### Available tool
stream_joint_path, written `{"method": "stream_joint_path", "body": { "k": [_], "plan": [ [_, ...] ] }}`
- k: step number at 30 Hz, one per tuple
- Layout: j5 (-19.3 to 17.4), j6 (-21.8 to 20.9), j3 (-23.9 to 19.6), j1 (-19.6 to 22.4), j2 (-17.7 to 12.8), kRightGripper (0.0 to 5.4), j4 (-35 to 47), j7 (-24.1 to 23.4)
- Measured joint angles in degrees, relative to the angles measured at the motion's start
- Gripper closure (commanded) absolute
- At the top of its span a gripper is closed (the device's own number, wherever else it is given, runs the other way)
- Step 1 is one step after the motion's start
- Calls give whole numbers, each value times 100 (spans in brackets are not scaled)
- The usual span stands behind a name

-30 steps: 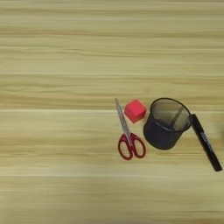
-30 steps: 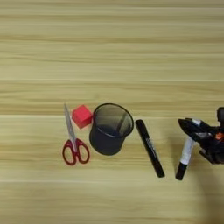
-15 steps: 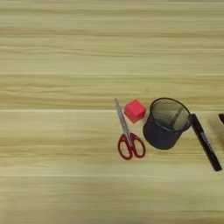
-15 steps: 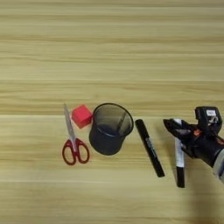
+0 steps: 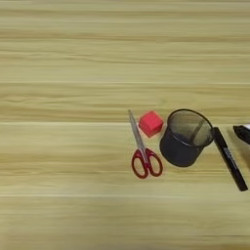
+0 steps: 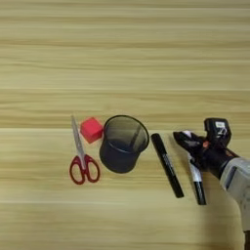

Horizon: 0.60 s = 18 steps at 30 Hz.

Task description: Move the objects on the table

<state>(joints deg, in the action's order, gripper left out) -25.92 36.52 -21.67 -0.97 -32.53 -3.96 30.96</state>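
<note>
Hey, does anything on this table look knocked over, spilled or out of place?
Nothing spilled or damaged. The black wire-mesh pen cup stands upright, yet both pens lie outside it on the wooden table: the black marker beside it, the white marker further right under the right gripper.

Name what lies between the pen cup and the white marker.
The black marker lies between the pen cup and the white marker, flat on the table, touching neither; the right eye view shows all three.
</note>
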Motion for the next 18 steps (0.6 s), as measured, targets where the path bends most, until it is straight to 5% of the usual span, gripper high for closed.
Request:
{"method": "stream_joint_path", "body": {
  "k": [18],
  "plan": [
    [338, -478, 136, 316, 12, 467, -538, 211]
  ]
}}
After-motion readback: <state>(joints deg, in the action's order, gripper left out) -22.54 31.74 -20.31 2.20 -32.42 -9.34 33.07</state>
